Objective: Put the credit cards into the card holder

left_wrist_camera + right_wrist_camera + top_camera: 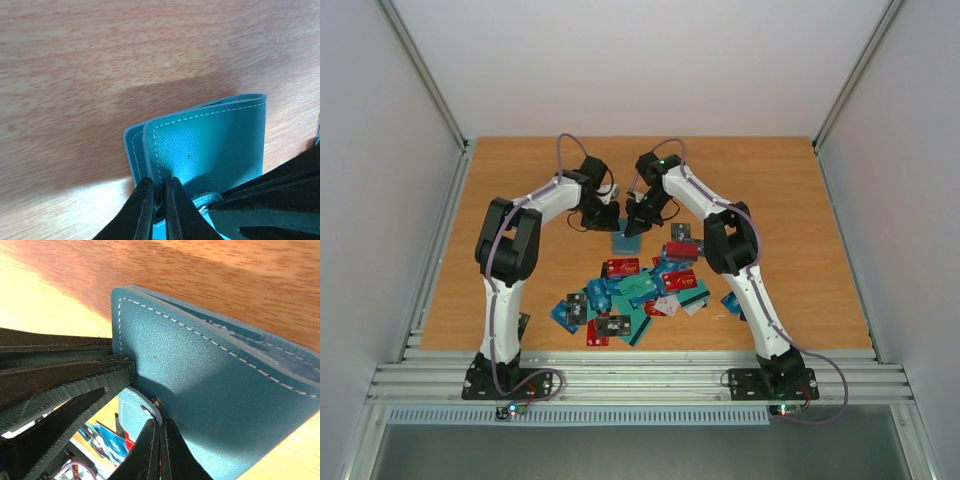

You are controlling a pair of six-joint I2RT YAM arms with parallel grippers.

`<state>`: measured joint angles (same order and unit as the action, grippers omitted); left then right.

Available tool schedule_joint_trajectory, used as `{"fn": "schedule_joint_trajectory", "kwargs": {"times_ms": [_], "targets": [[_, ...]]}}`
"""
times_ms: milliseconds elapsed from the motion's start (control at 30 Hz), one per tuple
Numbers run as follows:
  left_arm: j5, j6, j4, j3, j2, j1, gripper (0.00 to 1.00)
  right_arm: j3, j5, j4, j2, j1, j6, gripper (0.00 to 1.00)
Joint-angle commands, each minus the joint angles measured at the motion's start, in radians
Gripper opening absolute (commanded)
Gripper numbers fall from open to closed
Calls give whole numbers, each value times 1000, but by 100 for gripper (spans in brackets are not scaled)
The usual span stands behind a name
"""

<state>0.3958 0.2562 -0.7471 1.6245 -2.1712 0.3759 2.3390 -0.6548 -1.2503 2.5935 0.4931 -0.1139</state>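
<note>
Gripping teal white-stitched card holder [210,145], left end effector [159,202], right end effector [160,442]

Card holder [210,145] grained leather, stitched; table [100,60] wood.

Looking like a robotics lab test cell. Being boxed in by plain white panels [650,60] held in metal posts [425,70]. Showing a wooden bench [780,200] fronted by slotted aluminium rails [640,375]. Holding two white-and-black arms, the left arm [500,295] and the right arm [755,300], bolted side by side onto those rails, trailing purple cables [840,395] from their bases and glowing with small status lights [663,158].
</note>
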Motion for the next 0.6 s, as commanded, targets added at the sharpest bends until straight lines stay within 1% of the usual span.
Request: {"fn": "schedule_joint_trajectory", "kwargs": {"times_ms": [0,167,300,467,567], "targets": [[-18,-39,-91,7,-44,12,9,22,64,-2,68,-14,24,1],[-26,-54,-100,23,-35,12,10,17,73,-41,107,-19,24,1],[-19,-58,-102,55,-23,12,16,7,79,-51,114,-21,21,1],[-40,-56,-111,108,-6,12,27,-21,82,-54,113,-21,13,1],[-38,-83,-129,131,1,11,28,-31,86,-58,112,-22,11,1]]}}
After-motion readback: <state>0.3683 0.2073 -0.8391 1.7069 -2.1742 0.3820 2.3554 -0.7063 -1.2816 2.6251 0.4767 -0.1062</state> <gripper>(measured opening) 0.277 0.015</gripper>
